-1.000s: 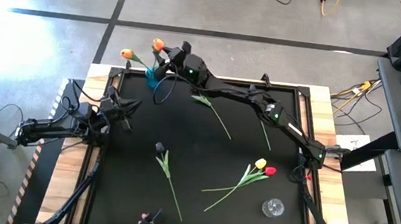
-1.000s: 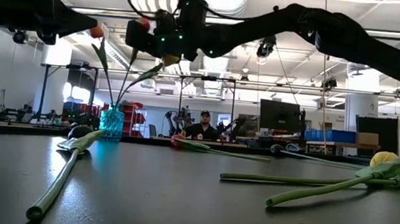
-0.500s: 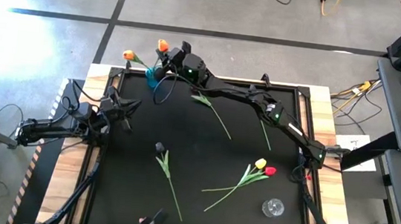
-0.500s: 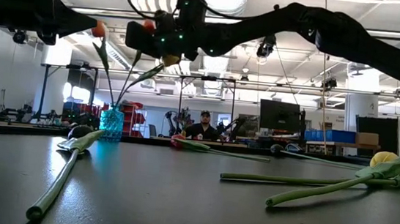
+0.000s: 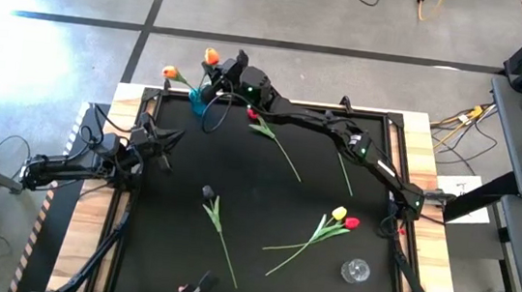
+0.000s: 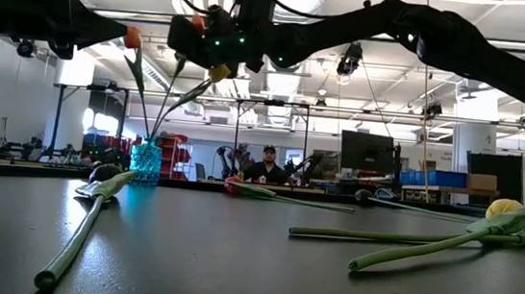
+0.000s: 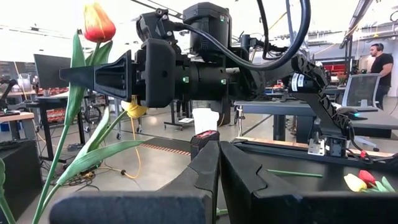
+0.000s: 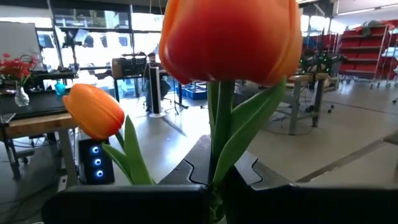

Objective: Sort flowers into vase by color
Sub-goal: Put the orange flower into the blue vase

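A small blue vase (image 5: pixel 196 100) stands at the table's far left corner with two orange tulips in it. My right gripper (image 5: pixel 212 75) reaches across the far edge and is shut on the nearer orange tulip (image 5: pixel 211 57). The other orange tulip (image 5: pixel 169 73) leans away to the left. On the table lie a red tulip (image 5: pixel 253 114), a dark-headed tulip (image 5: pixel 208 192), and a yellow tulip (image 5: pixel 338 213) beside another red tulip (image 5: pixel 351 223). My left gripper (image 5: pixel 167 138) waits shut at the table's left edge. My right gripper pinches the orange tulip's stem (image 8: pixel 219 134) between its two fingers, a short way below the head. The fingers come level from the table's right side and lie across the stem. The tulip stands nearly upright, its head (image 6: pixel 197 23) above the gripper and its lower stem (image 6: pixel 155 127) running down into the blue vase.
A clear glass vase (image 5: pixel 356 271) stands near the front right corner. One more green stem (image 5: pixel 345 174) lies partly under my right arm. Wooden rails (image 5: pixel 436 145) border the black tabletop. People sit far off in the room behind the table.
My right gripper has risen a little near the blue vase, and the orange tulip's head has gone up with it. The arm's shift has uncovered the head of the red tulip lying on the table behind it.
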`<action>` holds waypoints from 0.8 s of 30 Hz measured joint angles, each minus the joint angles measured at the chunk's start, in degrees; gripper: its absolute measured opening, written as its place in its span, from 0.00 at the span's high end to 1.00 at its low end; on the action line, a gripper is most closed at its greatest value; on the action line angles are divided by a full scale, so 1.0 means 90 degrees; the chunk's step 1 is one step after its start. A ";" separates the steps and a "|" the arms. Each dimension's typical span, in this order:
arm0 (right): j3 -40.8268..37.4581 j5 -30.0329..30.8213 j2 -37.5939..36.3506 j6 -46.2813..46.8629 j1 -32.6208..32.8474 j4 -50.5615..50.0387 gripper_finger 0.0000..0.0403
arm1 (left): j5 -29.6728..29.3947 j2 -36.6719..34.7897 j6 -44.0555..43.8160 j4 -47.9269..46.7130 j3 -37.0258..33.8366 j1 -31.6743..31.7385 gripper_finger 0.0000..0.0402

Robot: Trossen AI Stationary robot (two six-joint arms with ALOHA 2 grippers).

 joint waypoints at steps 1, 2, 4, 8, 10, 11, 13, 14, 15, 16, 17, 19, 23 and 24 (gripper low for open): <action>0.0000 -0.0011 0.0000 0.0004 -0.0006 -0.0009 0.98 | 0.0000 0.0000 0.0000 0.0000 0.0000 0.0000 1.00; 0.0000 -0.0011 0.0000 0.0011 -0.0010 -0.0009 0.98 | 0.0000 0.0000 0.0000 0.0000 0.0000 0.0000 1.00; 0.0000 -0.0012 0.0000 0.0018 -0.0011 -0.0012 0.98 | 0.0000 0.0000 0.0000 0.0000 0.0000 0.0000 1.00; 0.0000 -0.0052 0.0000 0.0176 -0.0019 -0.0060 0.98 | 0.0002 0.0000 -0.0003 0.0000 0.0000 0.0000 1.00; 0.0000 -0.0209 0.0000 0.0267 -0.0037 -0.0114 0.98 | 0.0002 0.0000 -0.0027 0.0002 0.0000 0.0000 1.00; 0.0000 -0.0220 0.0000 0.0279 -0.0037 -0.0160 0.98 | 0.0002 0.0000 -0.0032 0.0000 0.0000 0.0000 1.00; -0.0002 -0.0233 0.0000 0.0272 -0.0039 -0.0213 0.98 | 0.0002 0.0000 -0.0034 0.0001 0.0000 0.0000 1.00; -0.0002 -0.0232 0.0014 0.0257 -0.0037 -0.0208 0.98 | 0.0002 0.0000 -0.0032 0.0002 0.0000 0.0000 1.00; -0.0002 -0.0233 0.0026 0.0252 -0.0039 -0.0187 0.98 | 0.0002 0.0000 -0.0032 0.0002 0.0000 0.0000 1.00; -0.0002 -0.0233 0.0034 0.0252 -0.0040 -0.0183 0.98 | 0.0002 0.0000 -0.0032 0.0002 0.0000 0.0000 1.00; -0.0004 -0.0233 0.0055 0.0249 -0.0044 -0.0183 0.98 | 0.0002 0.0000 -0.0032 0.0002 0.0000 0.0000 1.00; -0.0002 -0.0233 0.0129 0.0253 -0.0050 -0.0150 0.98 | 0.0002 0.0000 -0.0032 0.0002 0.0000 0.0000 1.00; -0.0011 -0.0233 0.0272 0.0276 -0.0068 -0.0173 0.98 | 0.0004 0.0000 -0.0032 0.0001 0.0000 0.0000 1.00; -0.0014 -0.0233 0.0277 0.0277 -0.0071 -0.0207 0.98 | 0.0005 0.0000 -0.0032 0.0000 0.0000 0.0000 1.00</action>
